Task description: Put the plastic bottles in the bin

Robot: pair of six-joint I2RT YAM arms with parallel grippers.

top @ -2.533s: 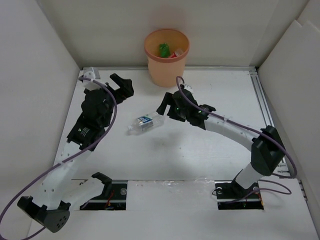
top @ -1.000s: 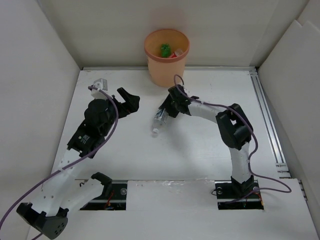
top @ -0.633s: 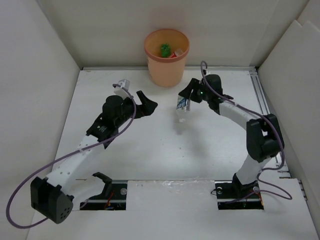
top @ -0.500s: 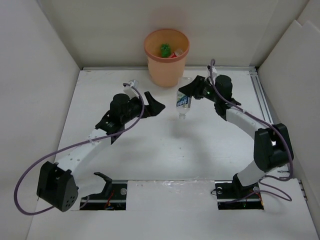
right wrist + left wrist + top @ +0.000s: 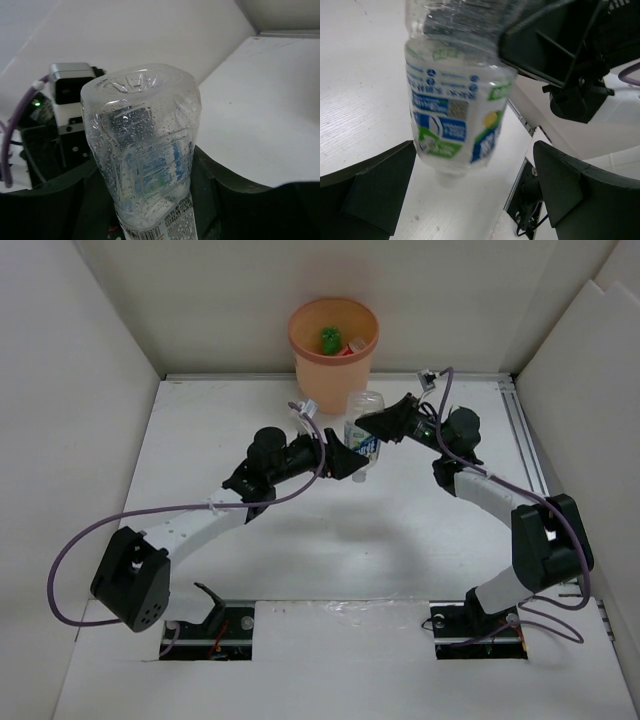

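One clear bottle (image 5: 364,432), blue-green label, droplets inside, cap down, off the bench in right gripper (image 5: 375,426) jaws, near bin (image 5: 333,380). Bin orange, upright by far wall, holds green bottle (image 5: 327,338) and red-labelled bottle (image 5: 352,346).

2 white arms (image 5: 190,528), black joints (image 5: 548,540), purple cables (image 5: 80,537).

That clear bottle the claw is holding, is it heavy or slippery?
Probably light: the bottle looks empty, with only droplets inside. Its thin walls likely give under a squeeze. Smooth and round, it may slip or roll.
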